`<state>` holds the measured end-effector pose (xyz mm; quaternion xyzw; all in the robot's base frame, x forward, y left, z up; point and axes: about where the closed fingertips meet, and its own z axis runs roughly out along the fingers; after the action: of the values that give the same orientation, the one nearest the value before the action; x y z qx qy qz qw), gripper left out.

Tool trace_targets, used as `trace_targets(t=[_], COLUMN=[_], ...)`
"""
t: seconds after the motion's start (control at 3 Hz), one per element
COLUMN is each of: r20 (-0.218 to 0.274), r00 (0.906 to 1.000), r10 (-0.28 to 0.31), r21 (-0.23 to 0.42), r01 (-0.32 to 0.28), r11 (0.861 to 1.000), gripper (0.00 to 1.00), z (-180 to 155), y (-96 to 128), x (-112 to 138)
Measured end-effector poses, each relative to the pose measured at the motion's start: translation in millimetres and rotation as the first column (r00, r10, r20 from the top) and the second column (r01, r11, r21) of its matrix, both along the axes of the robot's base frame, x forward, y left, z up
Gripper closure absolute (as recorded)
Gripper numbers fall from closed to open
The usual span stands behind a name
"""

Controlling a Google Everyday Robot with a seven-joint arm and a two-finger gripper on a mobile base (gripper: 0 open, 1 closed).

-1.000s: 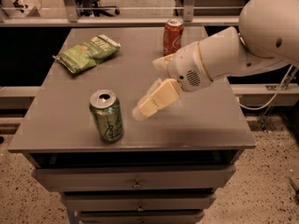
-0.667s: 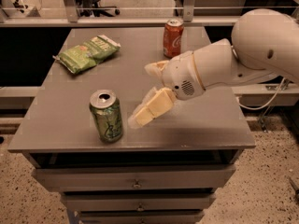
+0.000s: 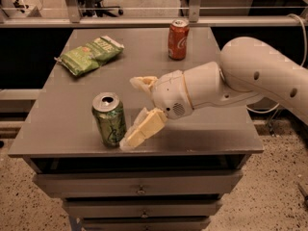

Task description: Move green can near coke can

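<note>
Table (image 3: 67,109) bears upright green can (image 3: 109,120); gripper (image 3: 131,112) beside, fingers (image 3: 144,127) apart.

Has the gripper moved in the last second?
Yes. The gripper, open, has closed in leftward on the green can, which stayed put.

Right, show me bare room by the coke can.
Bare tabletop lies left of the coke can, up to the chip bag, and right of it. Crowded toward the front edge: the open gripper sits beside the green can.
</note>
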<state>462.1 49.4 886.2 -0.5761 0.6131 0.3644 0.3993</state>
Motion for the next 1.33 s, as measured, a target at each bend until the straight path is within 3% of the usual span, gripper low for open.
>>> trace_targets(t=[0.67, 1.0, 1.33], r20=[0.006, 0.004, 0.008], r00=[0.9981, 0.9982, 0.9991], r10=[0.061, 0.060, 0.043], r21=[0.103, 0.150, 0.176], r01=[-0.062, -0.060, -0.043], r11=[0.993, 0.987, 0.983], gripper=[0.00, 0.17, 0.39], z=[-17, -21, -19], y=[40, 56, 59], x=[-14, -15, -12])
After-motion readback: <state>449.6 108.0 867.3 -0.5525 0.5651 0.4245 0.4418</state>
